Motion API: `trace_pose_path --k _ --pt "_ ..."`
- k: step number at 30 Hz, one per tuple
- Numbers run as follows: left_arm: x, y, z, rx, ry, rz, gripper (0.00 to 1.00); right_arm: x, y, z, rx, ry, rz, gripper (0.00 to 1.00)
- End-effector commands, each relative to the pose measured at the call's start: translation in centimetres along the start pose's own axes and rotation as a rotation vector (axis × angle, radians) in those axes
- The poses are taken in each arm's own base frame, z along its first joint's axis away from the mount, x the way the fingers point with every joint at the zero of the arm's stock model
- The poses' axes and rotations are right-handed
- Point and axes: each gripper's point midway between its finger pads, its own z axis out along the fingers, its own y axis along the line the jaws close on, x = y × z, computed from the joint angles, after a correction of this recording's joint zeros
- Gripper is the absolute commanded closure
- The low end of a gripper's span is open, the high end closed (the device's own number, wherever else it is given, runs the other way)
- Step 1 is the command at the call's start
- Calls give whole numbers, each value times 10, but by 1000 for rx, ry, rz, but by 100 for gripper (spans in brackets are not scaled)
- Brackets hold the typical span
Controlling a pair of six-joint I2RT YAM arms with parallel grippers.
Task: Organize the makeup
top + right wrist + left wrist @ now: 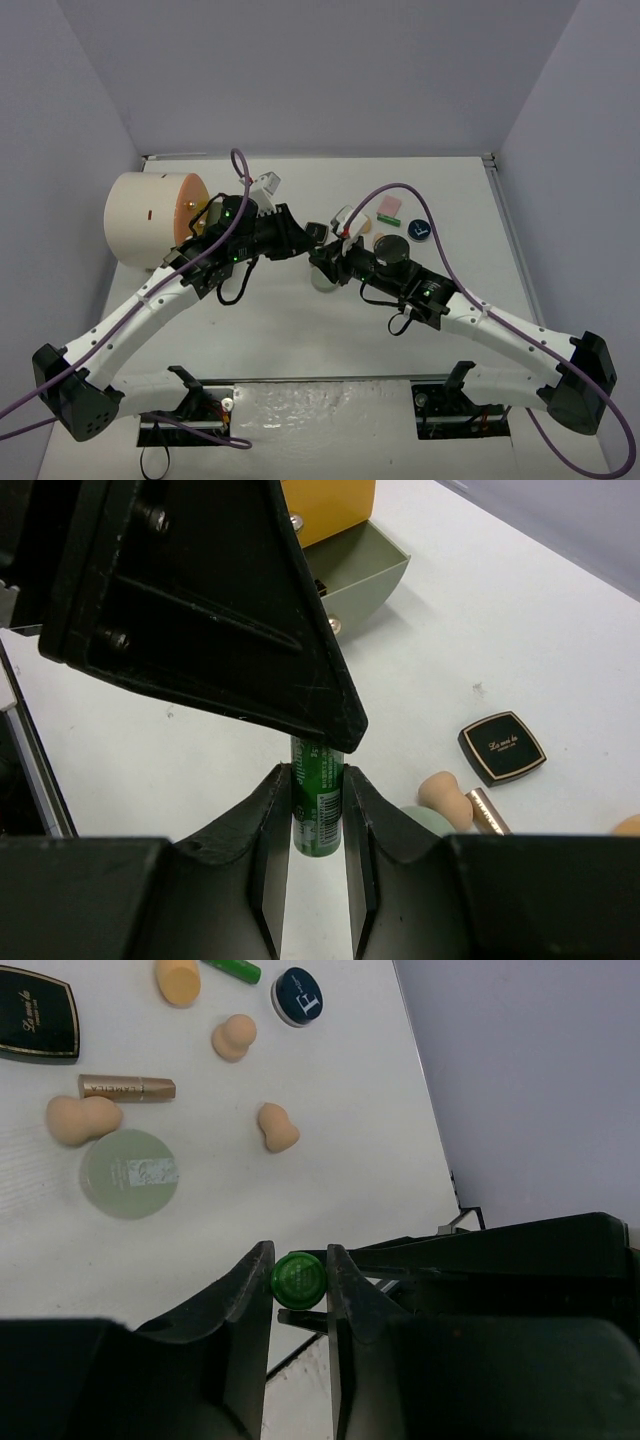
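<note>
- You are at a hand-over: the green tube (317, 815) sits between both grippers at once, near the middle of the table (300, 340)
- Your right gripper (316, 776) is closed narrow on the tube's body, with one finger pressed to each side of the printed label
- Your left gripper (298, 1256) meets it from the opposite end. Its wrist view looks onto the tube's round green end, with a finger tight against each side, so it appears to grip too
- The tube's far end is well clear of the table
- The other makeup lies loose beyond the grippers: a peach sponge (82, 1120), a gold lipstick (125, 1087), the black square compact (35, 1015), the pale green disc (131, 1173) and the dark round compact (297, 996)
- An open grey drawer (365, 570) shows under the orange front of the cream cylinder (150, 220), on your left arm's side
- The tube is likely bound for that drawer, so the next move calls for the right fingers to open and draw back while the left grip stays firm
- Pull away before that release and the tube may twist or drop
</note>
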Motion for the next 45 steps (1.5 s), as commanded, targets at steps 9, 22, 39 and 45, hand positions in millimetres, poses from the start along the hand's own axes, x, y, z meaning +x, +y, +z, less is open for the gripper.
trace_pose_path --k 9,22,39,45 --pt "-22 -7 -2 -9 -89 60 100 -28 -6 -2 48 -106 -15 35" --pt "-105 122 -60 -801 -193 459 100 9 -50 -34 294 4 -16 0" --pt "-122 279 -27 -1216 220 435 98 39 -71 -47 386 71 1 0" --pt "-110 303 -19 -1237 299 403 79 42 -77 -48 412 86 14 0"
